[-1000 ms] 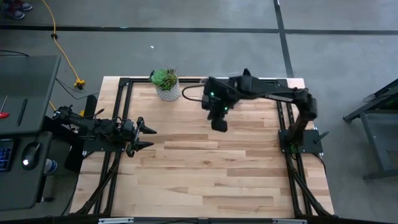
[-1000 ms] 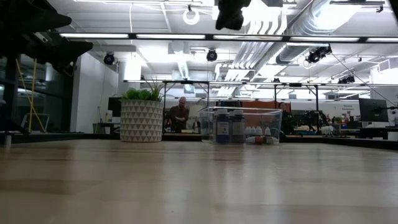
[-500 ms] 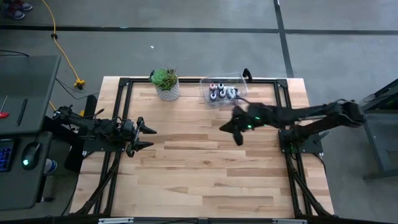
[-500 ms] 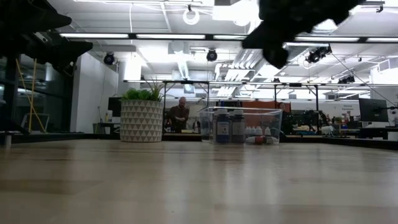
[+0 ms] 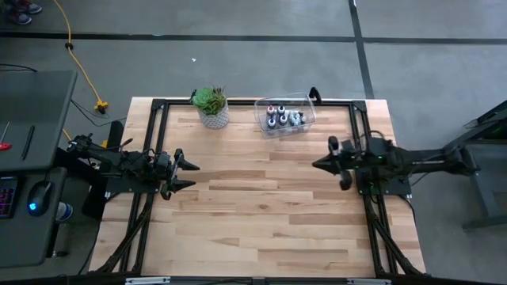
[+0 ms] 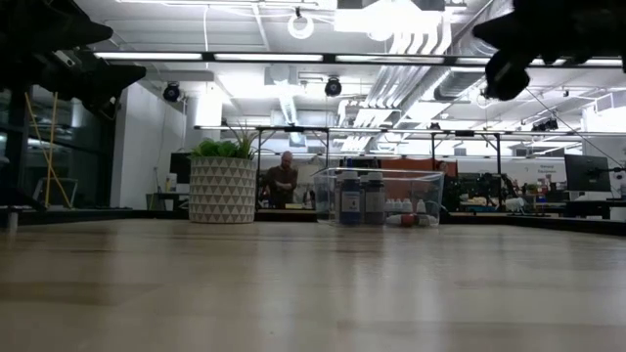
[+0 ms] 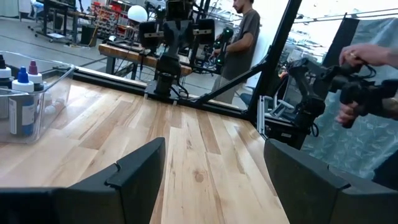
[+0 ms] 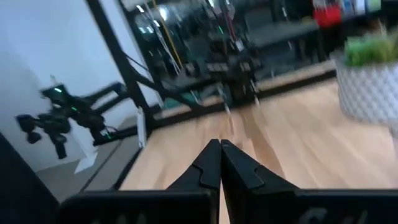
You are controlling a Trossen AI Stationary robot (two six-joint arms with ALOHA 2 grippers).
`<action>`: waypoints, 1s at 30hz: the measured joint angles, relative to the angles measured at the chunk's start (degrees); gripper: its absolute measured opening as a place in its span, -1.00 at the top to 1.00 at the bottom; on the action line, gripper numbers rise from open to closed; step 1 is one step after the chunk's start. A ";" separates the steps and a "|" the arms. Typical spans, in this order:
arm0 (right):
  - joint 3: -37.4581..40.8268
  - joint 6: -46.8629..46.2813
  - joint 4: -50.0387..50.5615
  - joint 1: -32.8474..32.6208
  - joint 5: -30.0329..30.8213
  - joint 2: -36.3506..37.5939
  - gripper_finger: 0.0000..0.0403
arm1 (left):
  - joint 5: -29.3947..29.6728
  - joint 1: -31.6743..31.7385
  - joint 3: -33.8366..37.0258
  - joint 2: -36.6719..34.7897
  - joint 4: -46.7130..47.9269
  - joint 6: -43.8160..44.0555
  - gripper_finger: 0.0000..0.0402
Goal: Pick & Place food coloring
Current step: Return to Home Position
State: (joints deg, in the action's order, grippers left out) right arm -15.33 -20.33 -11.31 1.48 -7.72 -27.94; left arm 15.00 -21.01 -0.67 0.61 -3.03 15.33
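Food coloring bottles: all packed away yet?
Nearly done. The bottles sit inside the clear bin; none shows outside. Nothing in hand: right claw shut, empty, at the table's right edge; left claw open at its left edge. Only parking them seems left.

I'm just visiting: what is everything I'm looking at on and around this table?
Table: one, pale wood, middle of the room.
Bin: one, clear, at the table's far edge.
Bottles: several, blue, red and pale, inside the bin.
Plant: one, green in a white pot, beside the bin.
People: at least two, one in a grey shirt, beyond the table.
Left gripper: dark, open, left edge.
Right gripper: dark, shut, right edge.
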 joint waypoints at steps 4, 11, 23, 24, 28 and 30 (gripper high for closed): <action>2.80 3.14 -0.13 0.00 -1.33 9.36 1.00 | 0.00 0.01 0.00 0.00 0.00 0.00 -0.35; 6.33 7.19 0.26 -0.02 -1.84 22.37 1.00 | 0.00 0.01 0.00 -0.01 0.00 0.00 -0.35; 11.49 9.28 -8.60 -0.04 -0.87 27.62 1.00 | 0.00 0.00 0.00 0.00 0.00 0.00 -0.35; 12.54 9.28 -9.85 -0.04 -0.29 27.62 1.00 | 0.00 0.00 0.00 0.01 0.00 0.00 -0.35; 14.76 8.42 -13.31 -0.08 1.43 27.62 1.00 | 0.00 -0.01 0.00 0.02 0.00 0.00 -0.35; 14.76 8.46 -13.21 -0.66 1.44 27.62 1.00 | 0.00 0.01 0.00 0.02 0.00 0.00 -0.35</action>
State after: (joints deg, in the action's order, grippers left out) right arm -0.58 -11.88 -24.52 0.82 -6.28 -0.32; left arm 15.00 -20.99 -0.67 0.62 -3.03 15.33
